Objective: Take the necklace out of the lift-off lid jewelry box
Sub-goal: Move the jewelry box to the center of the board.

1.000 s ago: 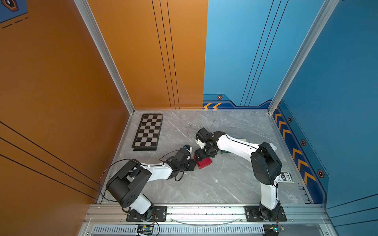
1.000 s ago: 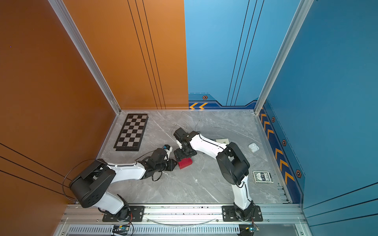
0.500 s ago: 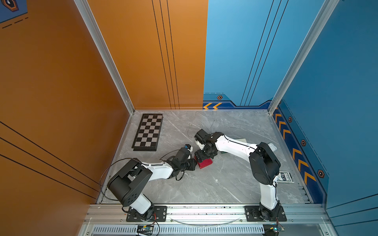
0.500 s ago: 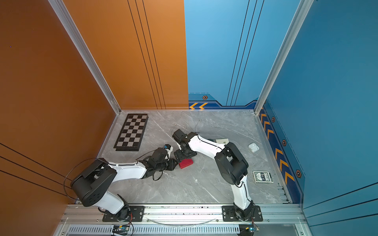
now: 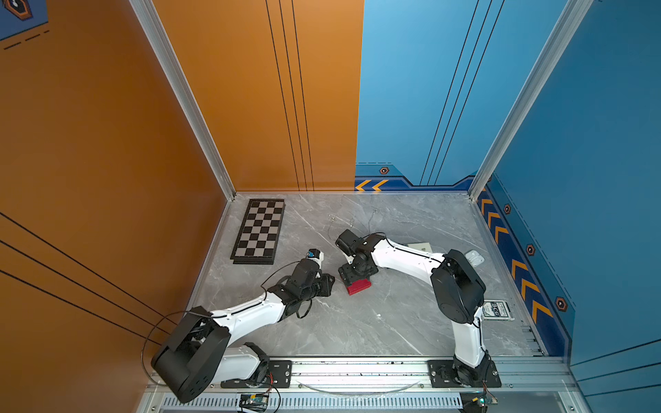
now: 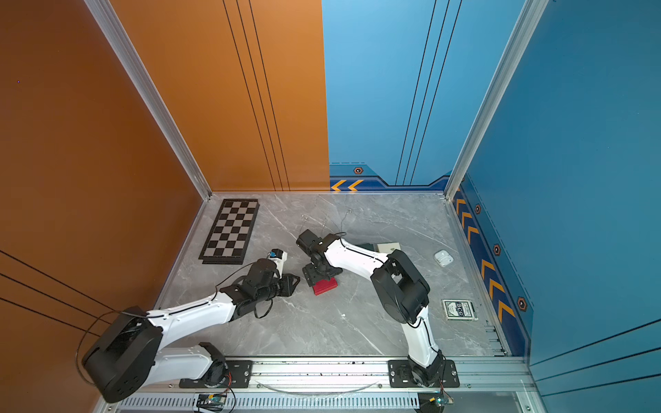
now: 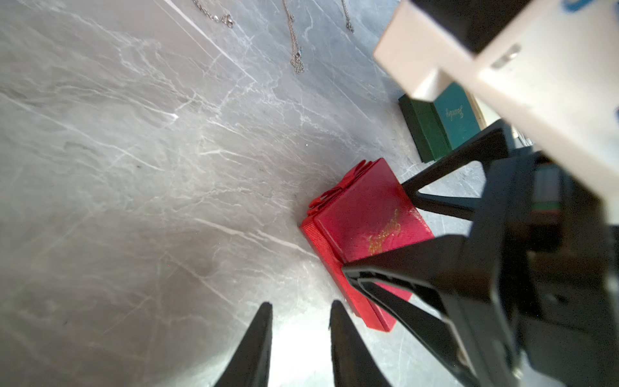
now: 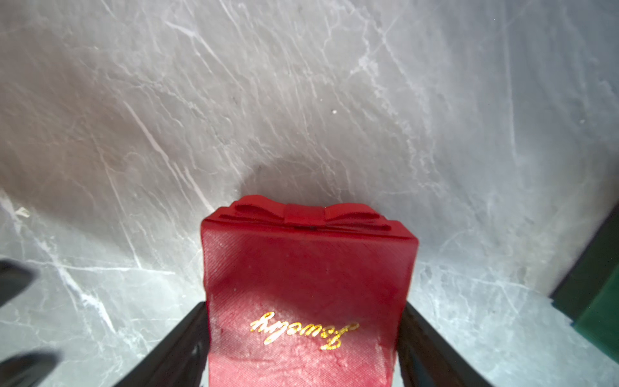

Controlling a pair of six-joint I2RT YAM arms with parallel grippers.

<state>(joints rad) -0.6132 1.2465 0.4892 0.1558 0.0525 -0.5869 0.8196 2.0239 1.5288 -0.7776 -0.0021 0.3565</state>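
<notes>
We find the red box (image 8: 306,284) covered in finely ribbed, matt, cloth-like paper, with a smoother, faintly glossy bow (image 8: 303,214) and shiny gold-foil lettering (image 8: 303,330) on the lid. The table (image 8: 301,100) presents a smooth, marble-patterned grey surface of low sheen, and the fingers (image 8: 174,348) at the box appear matt black plastic. We record thin chains (image 7: 294,50) of bright silvery metal and a green box (image 7: 423,130) of matt paper finish.

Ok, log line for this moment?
right gripper: fingers on both sides of red jewelry box | lid: on | left gripper: open, empty, beside box
</notes>
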